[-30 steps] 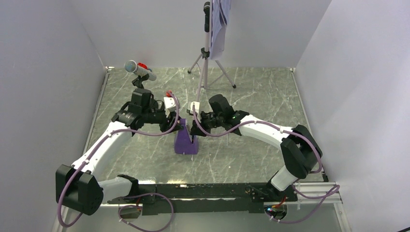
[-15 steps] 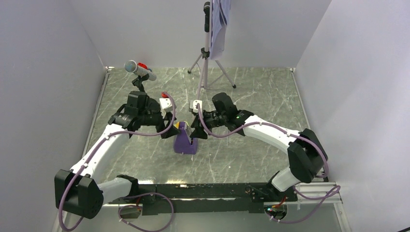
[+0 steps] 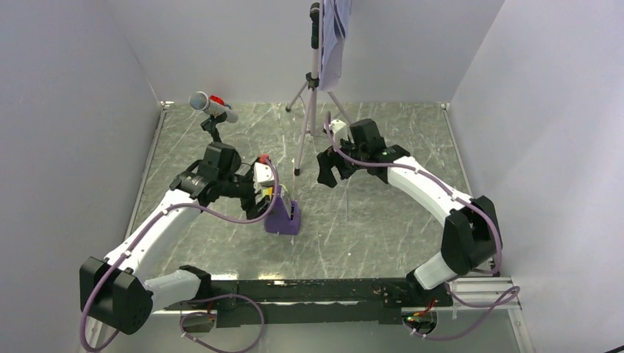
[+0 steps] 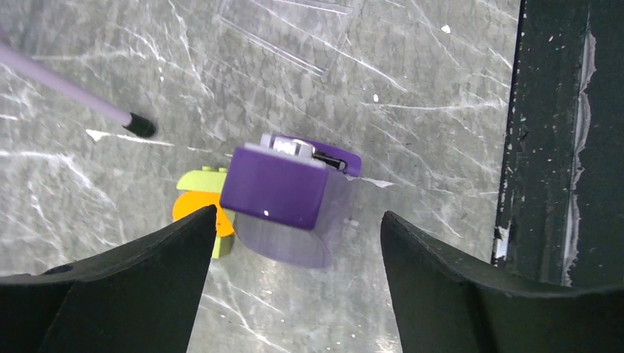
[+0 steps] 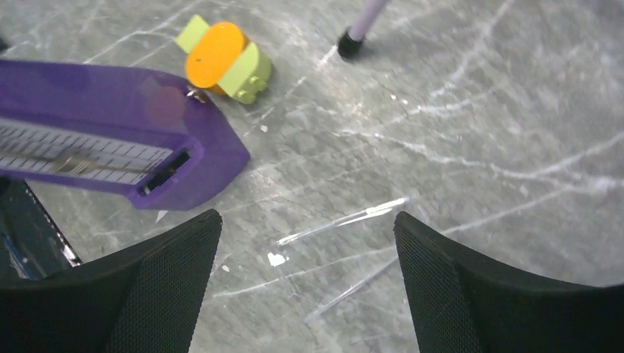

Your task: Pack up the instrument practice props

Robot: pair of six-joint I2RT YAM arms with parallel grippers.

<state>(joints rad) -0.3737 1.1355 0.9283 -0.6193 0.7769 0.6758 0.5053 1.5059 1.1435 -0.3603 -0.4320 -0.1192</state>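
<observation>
The purple wedge metronome (image 3: 283, 215) rests on the marble table (image 3: 383, 235), free of both grippers. My left gripper (image 3: 263, 197) is just left of it, jaws open and empty; in the left wrist view the metronome (image 4: 278, 187) lies ahead of the open gripper (image 4: 298, 213). The orange-and-yellow-green block (image 4: 200, 212) sits against its side. My right gripper (image 3: 332, 176) hangs open near the music stand (image 3: 313, 81), which holds a pale purple cloth. The right wrist view shows the metronome (image 5: 110, 136) and the block (image 5: 221, 57) beyond the open gripper (image 5: 307, 217). The silver microphone (image 3: 210, 105) stands back left.
A tripod leg's foot (image 5: 349, 44) rests on the table near the block. A clear flat plastic piece (image 4: 287, 29) lies on the marble. White walls close the table on three sides, and a black rail (image 3: 309, 290) runs along the near edge.
Both grippers have opened and let go of the metronome. The right arm has pulled back and up toward the tripod. The left gripper has shifted slightly but stays beside the metronome.
</observation>
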